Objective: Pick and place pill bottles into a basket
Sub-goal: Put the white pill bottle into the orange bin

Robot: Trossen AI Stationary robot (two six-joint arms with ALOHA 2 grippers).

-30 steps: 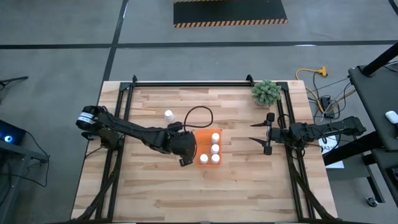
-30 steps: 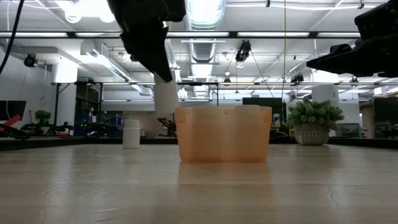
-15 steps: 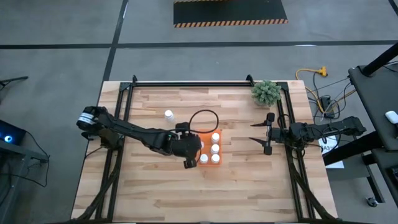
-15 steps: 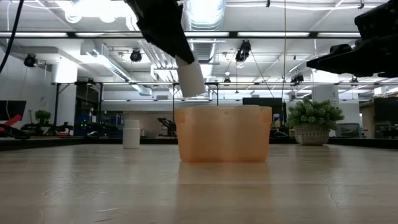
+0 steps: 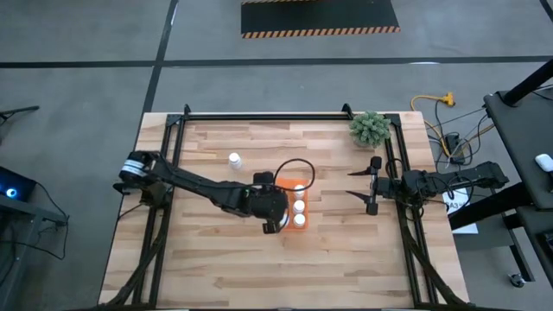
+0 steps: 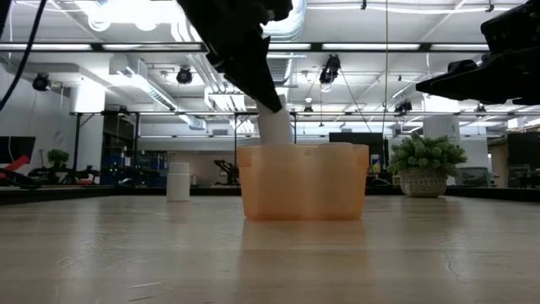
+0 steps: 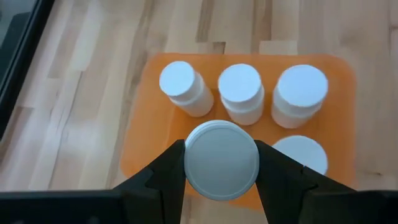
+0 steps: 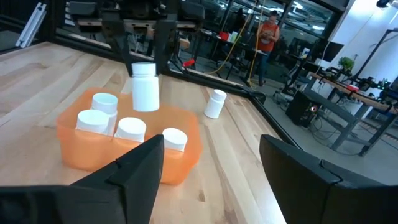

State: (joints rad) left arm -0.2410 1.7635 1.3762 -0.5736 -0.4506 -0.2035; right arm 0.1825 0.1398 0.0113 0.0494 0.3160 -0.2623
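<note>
**A:** Start at the left of the table. What's out there?

**B:** One loose pill bottle [image 5: 234,159] stands upright on the bare wood, at about ten o'clock from the basket [image 5: 290,184] and well apart from it. Nothing touches it.

**A:** And moving toward the middle?

**B:** The left gripper [image 7: 221,167] is clamped on a bottle [image 7: 221,160], one finger on each side of its cap. A second ago it carried that bottle outside the basket's nine o'clock wall; half a second ago the bottle hung tilted over the rim. Now, in the low view, the bottle's lower end [image 6: 275,128] dips behind the orange wall, still slanted.

**A:** So it's nearly placed?

**B:** I'd judge so. The left wrist view shows four bottles already inside (three in one row, one in the other), and the held one hangs over a free spot in the shorter row. It hasn't been let go, and the tilt could knock a neighbour.

**A:** That leaves how many?

**B:** With this one down, five are in; the loose bottle would be the last.

**A:** And on the right?

**B:** The right gripper [image 5: 364,185] waits at three o'clock of the basket, near the table's edge, fingers spread wide and empty. It hasn't moved.
</note>
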